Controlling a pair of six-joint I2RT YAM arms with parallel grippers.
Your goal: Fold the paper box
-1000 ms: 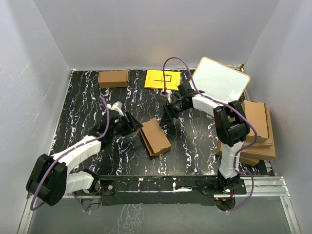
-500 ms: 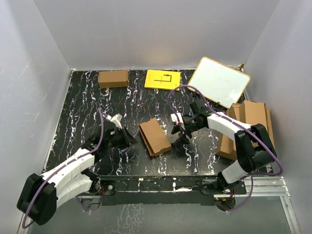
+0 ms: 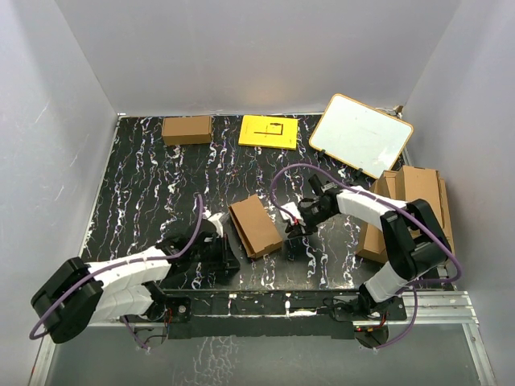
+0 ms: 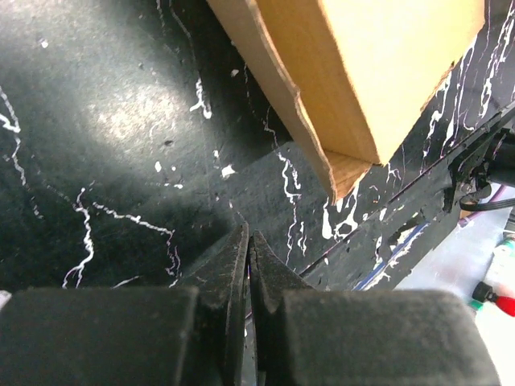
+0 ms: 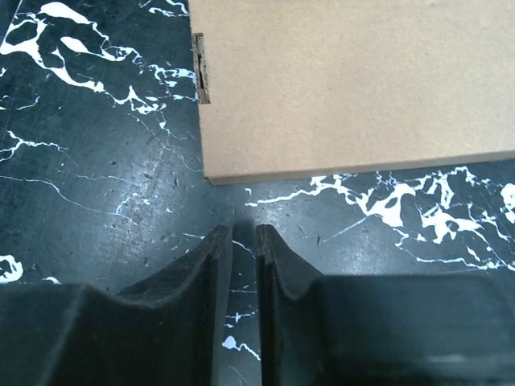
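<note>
The left gripper (image 4: 248,245) is pressing its fingers fully together on nothing, while the right gripper (image 5: 244,237) is holding its fingers a narrow slit apart, empty, just beside the paper box (image 3: 256,225), which is lying mid-table between them, cropped in both wrist views, its long axis running far-left to near-right.

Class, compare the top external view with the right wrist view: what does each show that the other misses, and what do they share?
Only the top view: the left gripper, the yellow sheet, the whiteboard, the smaller carton and the pile of cardboard sheets. Only the right wrist view: a small slit at the edge of the paper box, and the narrow gap between the jaws of the right gripper. Both: the paper box, the right gripper and the black marbled table.
</note>
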